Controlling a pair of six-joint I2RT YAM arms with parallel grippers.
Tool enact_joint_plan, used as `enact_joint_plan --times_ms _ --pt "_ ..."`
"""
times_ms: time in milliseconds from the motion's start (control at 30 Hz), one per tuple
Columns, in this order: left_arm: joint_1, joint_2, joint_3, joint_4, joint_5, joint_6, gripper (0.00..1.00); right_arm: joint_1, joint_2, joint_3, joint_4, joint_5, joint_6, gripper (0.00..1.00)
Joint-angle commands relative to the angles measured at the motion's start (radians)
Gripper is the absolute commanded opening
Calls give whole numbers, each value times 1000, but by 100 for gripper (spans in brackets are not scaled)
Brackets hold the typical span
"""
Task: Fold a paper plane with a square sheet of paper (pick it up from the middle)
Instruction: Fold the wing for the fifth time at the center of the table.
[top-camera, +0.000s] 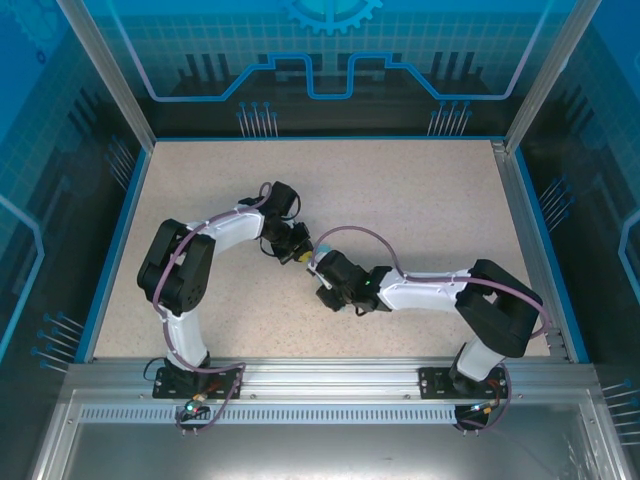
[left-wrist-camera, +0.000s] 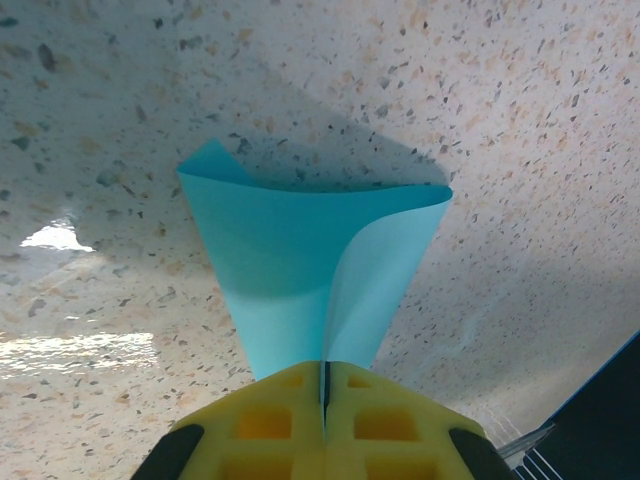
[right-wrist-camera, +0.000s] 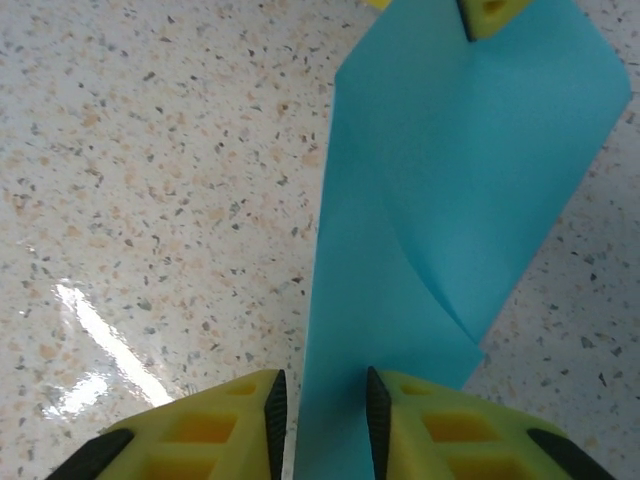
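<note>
The left tool (left-wrist-camera: 323, 375) clamps the thin light-blue square sheet of paper (left-wrist-camera: 290, 260) above the speckled tabletop (left-wrist-camera: 520, 120), steadying it for folding; the right tool (right-wrist-camera: 325, 390) straddles it, jaws apart.

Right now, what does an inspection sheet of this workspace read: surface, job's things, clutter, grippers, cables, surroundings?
Surface: speckled beige tabletop, with glare patches.
Job's things: cyan sheet of paper, curled over, not yet a plane.
Clutter: nothing seen.
Grippers: left gripper shut on the sheet's edge; right gripper open, the sheet running between its jaws.
Cables: lilac cables looped along both arms, apart from the paper.
Surroundings: aluminium frame and blue printed panels.
</note>
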Motion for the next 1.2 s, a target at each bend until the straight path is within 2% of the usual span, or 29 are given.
enact_joint_plan --times_ms 0,333,500,567,633,833,967,1167 --pt "-2 0 25 -26 29 8 0 15 12 12 -16 42 -1 26" --pt "-1 -1 25 -26 34 7 0 16 20 15 -15 57 13 18" --pt "-1 -7 23 -26 31 10 1 10 26 20 -20 49 21 8" --pt "-1 -20 18 -28 20 11 5 1 24 20 -17 27 27 4" --pt "-2 -41 11 -27 1 13 16 -20 14 7 3 -23 31 2" --pt "6 -144 -32 -35 -113 7 42 -149 -20 -70 128 -331 73 1" --pt "6 -221 -64 -28 -177 5 49 -222 -23 -112 206 -482 106 1" --pt "6 -269 -101 -3 -185 13 49 -293 6 -140 274 -612 149 1"
